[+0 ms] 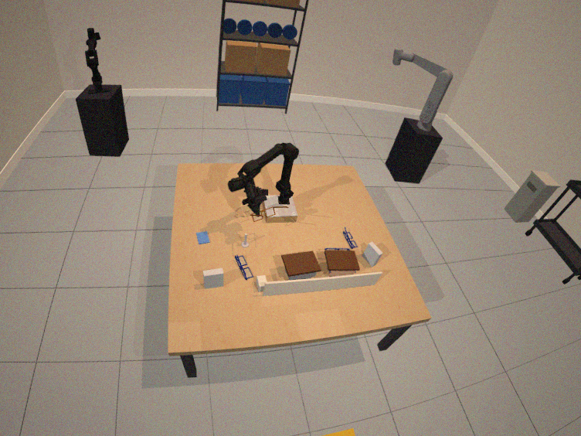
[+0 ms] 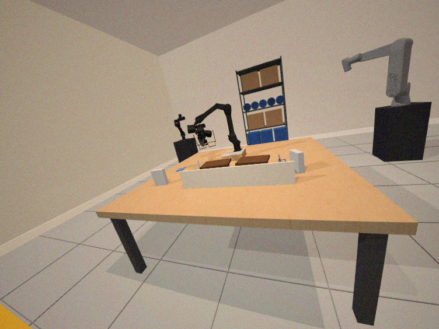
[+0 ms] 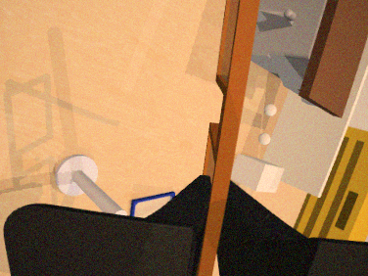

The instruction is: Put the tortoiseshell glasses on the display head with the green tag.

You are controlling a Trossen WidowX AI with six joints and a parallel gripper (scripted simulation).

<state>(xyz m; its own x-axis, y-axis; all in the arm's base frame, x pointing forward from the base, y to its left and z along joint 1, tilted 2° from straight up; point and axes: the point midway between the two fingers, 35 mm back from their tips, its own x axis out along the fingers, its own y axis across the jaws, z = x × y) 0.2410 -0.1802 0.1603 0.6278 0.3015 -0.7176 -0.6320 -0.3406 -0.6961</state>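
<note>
Above table [image 1: 300, 328] | jaws clenched on tortoiseshell glasses [image 1: 263, 213] | white peg stand [image 1: 245, 240] below

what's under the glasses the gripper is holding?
Wrist view: bare table with the frame's shadow, a small white peg stand, and a blue frame partly covered by the gripper clamping the glasses.

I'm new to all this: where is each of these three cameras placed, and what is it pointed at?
Top: high above, looking down at the whole wooden table and the black arm.
Exterior: low beyond the table's far edge, facing the arm, with the white barrier wall in front.
Wrist: on the arm itself, looking down past the black gripper, which is shut on the orange-brown tortoiseshell glasses.
Shared: top and wrist views both show the small grey peg stand.
</note>
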